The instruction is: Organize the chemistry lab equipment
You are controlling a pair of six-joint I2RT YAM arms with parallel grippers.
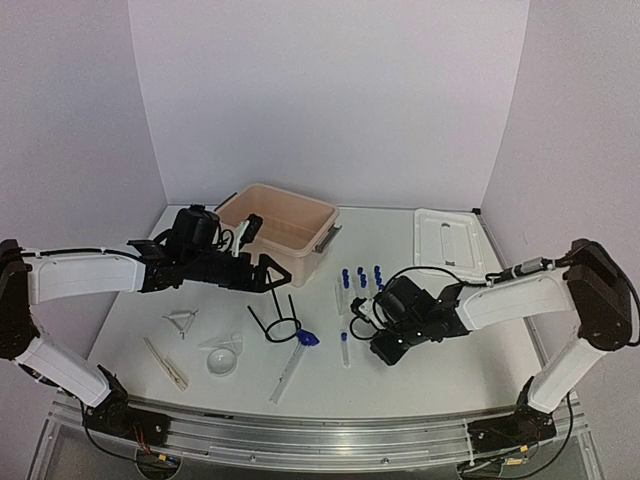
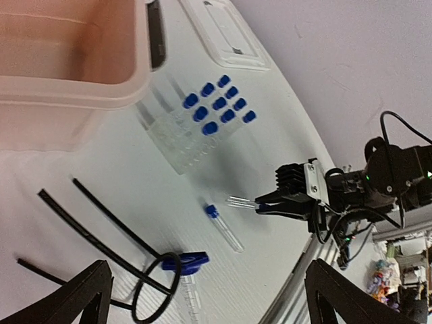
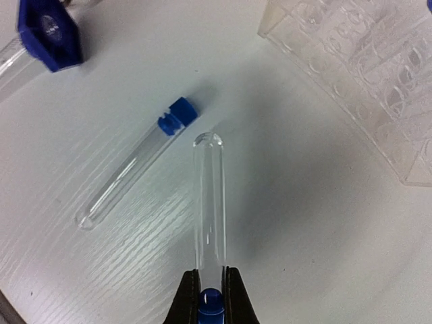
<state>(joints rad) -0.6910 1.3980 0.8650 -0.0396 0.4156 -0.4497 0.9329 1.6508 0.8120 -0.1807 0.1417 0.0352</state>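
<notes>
Right now my right fingers [image 3: 191,304] are clamped on the blue-capped end of a clear tube [image 3: 209,202], whose round end juts out ahead over the counter [image 3: 324,223]. A second tube [image 3: 131,169] lies flat just beside it, and the clear rack [image 3: 364,74] sits farther off. My left fingers [image 2: 81,297] stand wide apart, empty, over the black ring stand [image 2: 121,219], near the beige tub [image 2: 61,74].

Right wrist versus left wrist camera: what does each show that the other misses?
Right wrist only: the right gripper pinching the held tube at its blue cap. Left wrist only: the beige tub, white lid, black ring stand and the capped tubes standing in the rack. Both: the held tube, the loose tube lying beside it, the rack.
</notes>
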